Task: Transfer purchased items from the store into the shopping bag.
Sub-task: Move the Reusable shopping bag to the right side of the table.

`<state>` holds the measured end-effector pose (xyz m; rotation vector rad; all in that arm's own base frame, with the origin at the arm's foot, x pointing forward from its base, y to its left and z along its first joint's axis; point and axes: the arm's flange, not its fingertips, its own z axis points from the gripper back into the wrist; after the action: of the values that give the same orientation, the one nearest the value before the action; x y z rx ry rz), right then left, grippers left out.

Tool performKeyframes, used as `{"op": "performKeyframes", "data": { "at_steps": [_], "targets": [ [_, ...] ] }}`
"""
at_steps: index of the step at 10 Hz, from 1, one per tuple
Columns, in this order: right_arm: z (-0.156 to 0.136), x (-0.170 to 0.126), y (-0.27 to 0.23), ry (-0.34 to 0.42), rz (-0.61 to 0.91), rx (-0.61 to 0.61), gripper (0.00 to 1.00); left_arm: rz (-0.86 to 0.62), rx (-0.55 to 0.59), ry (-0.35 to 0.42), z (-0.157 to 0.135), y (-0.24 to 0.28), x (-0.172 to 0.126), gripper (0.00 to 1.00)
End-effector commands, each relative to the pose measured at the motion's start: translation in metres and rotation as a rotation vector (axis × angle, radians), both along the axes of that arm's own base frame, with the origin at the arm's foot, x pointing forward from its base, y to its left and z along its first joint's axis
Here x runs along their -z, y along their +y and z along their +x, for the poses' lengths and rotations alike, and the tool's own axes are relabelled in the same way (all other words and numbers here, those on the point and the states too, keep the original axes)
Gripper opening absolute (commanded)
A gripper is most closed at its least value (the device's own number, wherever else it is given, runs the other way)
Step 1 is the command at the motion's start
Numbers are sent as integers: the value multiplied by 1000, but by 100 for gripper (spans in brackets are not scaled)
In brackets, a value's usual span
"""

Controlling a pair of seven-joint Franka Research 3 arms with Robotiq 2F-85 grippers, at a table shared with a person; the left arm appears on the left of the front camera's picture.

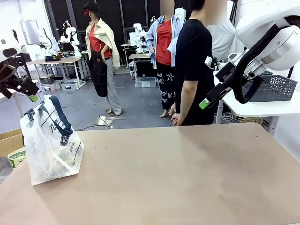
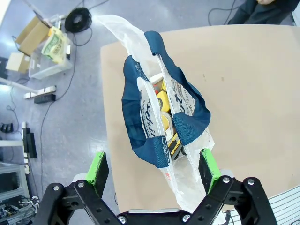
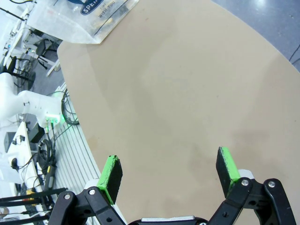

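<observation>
Translucent plastic shopping bag (image 1: 49,147) with navy handles is stood on the tan surface (image 1: 187,178) at its left end, yellow packs (image 2: 163,104) seen inside. Left claw (image 2: 154,169) is held above the bag, fingers apart, empty. Right claw (image 3: 171,171) is held well apart from the bag, spread wide, empty.

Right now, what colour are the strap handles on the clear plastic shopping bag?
Dark navy blue strap handles; the left wrist view shows them best.
</observation>
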<state>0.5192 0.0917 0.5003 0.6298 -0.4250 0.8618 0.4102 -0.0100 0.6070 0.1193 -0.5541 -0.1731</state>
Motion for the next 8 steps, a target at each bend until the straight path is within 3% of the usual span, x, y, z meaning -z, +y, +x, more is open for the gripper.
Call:
{"op": "performKeyframes", "data": {
  "at_steps": [1, 3, 6, 8],
  "targets": [
    [0, -2, 3, 14, 4, 14, 100, 0, 0, 0, 0, 0, 0, 100],
    [0, -2, 3, 14, 4, 14, 100, -16, 187, 41, -3, 1, -12, 100],
    [0, -2, 3, 14, 4, 14, 100, -68, 503, -70, -9, -8, -40, 100],
    [0, -2, 3, 14, 4, 14, 100, -144, 716, -61, 0, -25, -43, 100]
  ]
}}
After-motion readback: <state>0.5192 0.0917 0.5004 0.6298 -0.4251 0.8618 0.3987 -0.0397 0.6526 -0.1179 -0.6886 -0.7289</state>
